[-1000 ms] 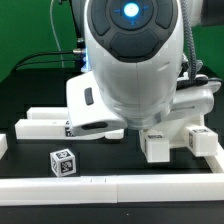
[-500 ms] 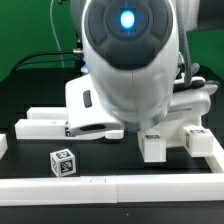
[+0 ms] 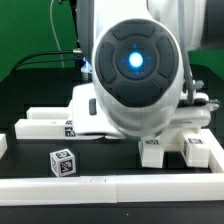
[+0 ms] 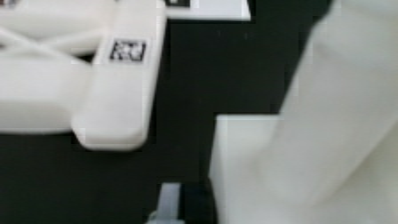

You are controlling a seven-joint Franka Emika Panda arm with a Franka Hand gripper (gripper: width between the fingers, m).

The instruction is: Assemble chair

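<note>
The chair is in loose white pieces. In the exterior view a long slab [image 3: 40, 125] lies at the left, a small tagged cube [image 3: 63, 160] sits in front of it, and two chunky pieces [image 3: 150, 152] [image 3: 197, 148] stand at the right under the arm. The arm's body hides the gripper there. In the wrist view a tagged, cross-braced frame piece [image 4: 116, 90] lies beside a white slab [image 4: 249, 170], with a large blurred white shape [image 4: 347, 80] over it. Only one fingertip [image 4: 169, 205] shows, a narrow dark gap from the slab. The other finger is hidden.
A white rail [image 3: 110, 182] runs along the table's front edge, and a short white block [image 3: 3, 145] sits at the far left. The arm's large head [image 3: 135, 65] blocks most of the middle. A green backdrop stands behind the black table.
The arm's head has swung toward the exterior view's right and lower, now facing the camera more squarely. The two pieces at the right sit slightly lower in the picture.
</note>
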